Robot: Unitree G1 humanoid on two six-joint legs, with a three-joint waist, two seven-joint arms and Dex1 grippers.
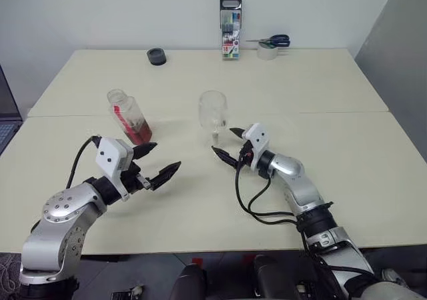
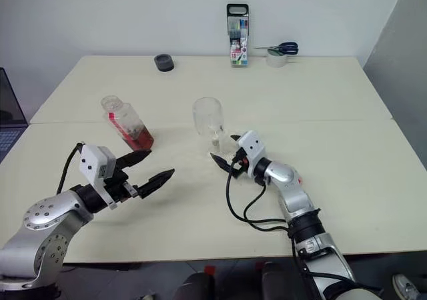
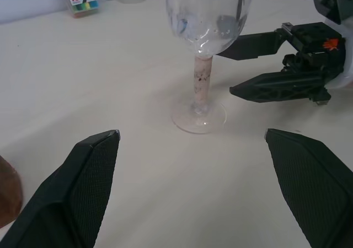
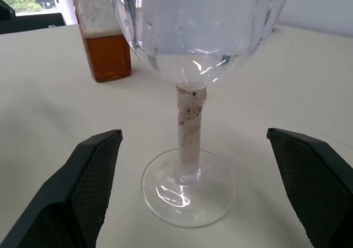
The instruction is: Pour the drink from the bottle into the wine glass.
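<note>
Wine glass (image 1: 213, 115) upright on the table (image 1: 320, 87), empty, just beyond the right gripper (image 1: 227, 145), jaws wide, nothing held. Bottle (image 1: 130, 117) standing uncapped to the glass's left, drink (image 1: 138, 133) low inside, just past the left gripper (image 1: 155, 162), jaws spread wide, empty.

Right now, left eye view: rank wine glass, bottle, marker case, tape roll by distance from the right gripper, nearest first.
1. Wine glass: just ahead of the right gripper, whose fingers are open.
2. Bottle: farther to the left, in front of the left gripper.
3. Marker case and tape roll: both at the table's far edge, too close to call.
</note>
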